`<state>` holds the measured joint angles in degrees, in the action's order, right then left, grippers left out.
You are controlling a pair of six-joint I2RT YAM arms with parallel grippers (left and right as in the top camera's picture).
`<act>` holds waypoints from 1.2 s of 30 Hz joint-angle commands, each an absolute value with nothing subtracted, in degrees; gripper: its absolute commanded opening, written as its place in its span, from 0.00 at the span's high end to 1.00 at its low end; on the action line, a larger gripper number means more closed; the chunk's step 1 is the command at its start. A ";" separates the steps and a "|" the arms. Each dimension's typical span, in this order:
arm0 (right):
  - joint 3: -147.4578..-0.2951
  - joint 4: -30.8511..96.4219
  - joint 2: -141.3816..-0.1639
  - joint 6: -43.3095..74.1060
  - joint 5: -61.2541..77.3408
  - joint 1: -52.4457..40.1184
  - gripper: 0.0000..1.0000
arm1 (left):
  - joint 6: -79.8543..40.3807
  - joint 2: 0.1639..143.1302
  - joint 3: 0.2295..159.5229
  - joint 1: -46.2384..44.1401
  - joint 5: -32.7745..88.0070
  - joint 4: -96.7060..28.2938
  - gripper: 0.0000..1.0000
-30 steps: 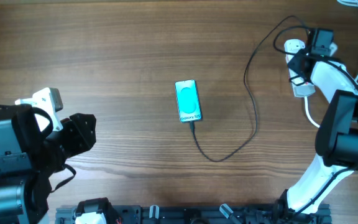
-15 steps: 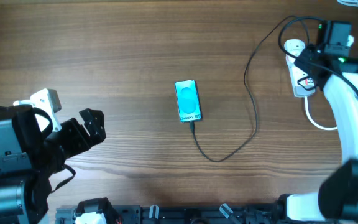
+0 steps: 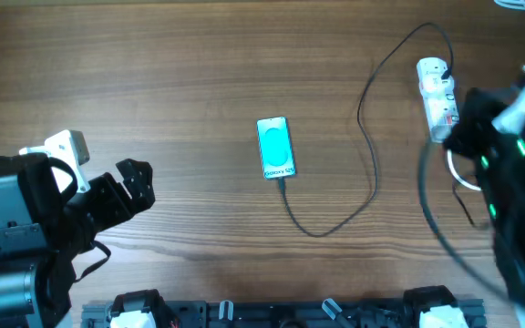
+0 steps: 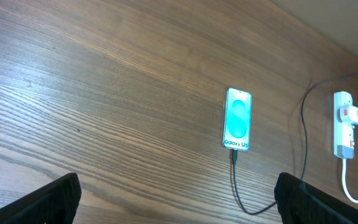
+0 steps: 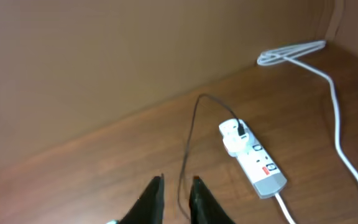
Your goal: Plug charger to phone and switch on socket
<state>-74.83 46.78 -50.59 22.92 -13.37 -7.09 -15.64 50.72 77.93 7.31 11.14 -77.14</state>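
Observation:
The phone [image 3: 274, 148] lies flat mid-table, its teal screen up. The black charger [image 3: 369, 173] cable runs from the phone's near end, loops right and climbs to the far end of the white socket [image 3: 437, 98] at the far right. In the left wrist view the phone [image 4: 238, 119] and socket [image 4: 344, 124] lie far ahead. My left gripper [image 3: 144, 182] hovers at the near left, open wide and empty. My right arm [image 3: 509, 164] is a blur near the socket. In its wrist view the right gripper [image 5: 176, 182] stands narrowly open above the table, holding nothing, with the socket [image 5: 253, 158] ahead to the right.
A thick white cord [image 5: 335, 106] trails from the socket's near end and loops off toward the far right corner. A dark rail with fixtures [image 3: 281, 314] runs along the table's near edge. A brown wall rises behind the table in the right wrist view.
My right arm has risen well up off the socket, and its jaws have parted a little. The left gripper has opened wide. Phone and cable have not moved.

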 commanded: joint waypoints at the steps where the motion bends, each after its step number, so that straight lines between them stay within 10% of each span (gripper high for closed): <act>1: -74.89 52.40 -44.47 22.55 -13.47 -7.33 0.69 | -15.44 50.74 77.67 7.84 10.81 -77.01 0.00; 2: -74.89 55.00 -42.94 22.57 -13.47 -7.33 0.63 | -15.44 50.74 77.67 7.84 10.81 -77.01 0.00; 3: -74.89 58.30 -41.45 22.68 -13.45 -7.33 0.09 | -15.44 50.74 77.67 7.84 10.81 -77.01 0.00; 4: -74.89 62.83 -40.14 22.70 -13.45 -7.33 0.01 | -15.44 50.74 77.67 7.84 10.81 -77.01 0.00; 17: -74.78 80.99 -39.27 20.95 -15.59 -7.33 0.00 | -15.44 50.74 77.67 7.84 10.79 -77.01 0.00; 36: -20.03 12.62 -5.82 11.90 -0.56 2.83 0.00 | -15.44 50.74 77.67 7.84 10.81 -77.01 0.00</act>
<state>-25.41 17.82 -9.17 12.67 -6.90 1.41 -15.64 50.72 77.93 7.31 11.14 -77.14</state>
